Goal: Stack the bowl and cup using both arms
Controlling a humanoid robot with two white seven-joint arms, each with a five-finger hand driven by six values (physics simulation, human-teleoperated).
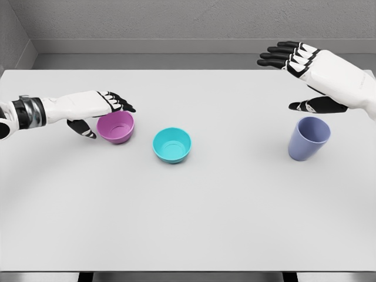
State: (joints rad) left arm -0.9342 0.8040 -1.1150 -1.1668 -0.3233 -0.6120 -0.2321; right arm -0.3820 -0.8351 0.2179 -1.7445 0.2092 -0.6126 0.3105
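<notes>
A purple bowl (116,127) stands upright at the left of the white table (205,217). My left hand (104,115) hovers at its far-left rim, fingers stretched over the rim and thumb down beside the bowl's left wall, not closed on it. A teal bowl (172,144) sits upright to the right of the purple one, apart from it. At the right stands a lavender-blue cup (308,138), upright. My right hand (288,81) is above and slightly behind the cup, open with fingers spread toward the left and thumb low, clear of the cup.
Grey walls rise behind the table's far edge. Wide bare tabletop lies in front of the bowls and cup and between the teal bowl and the cup.
</notes>
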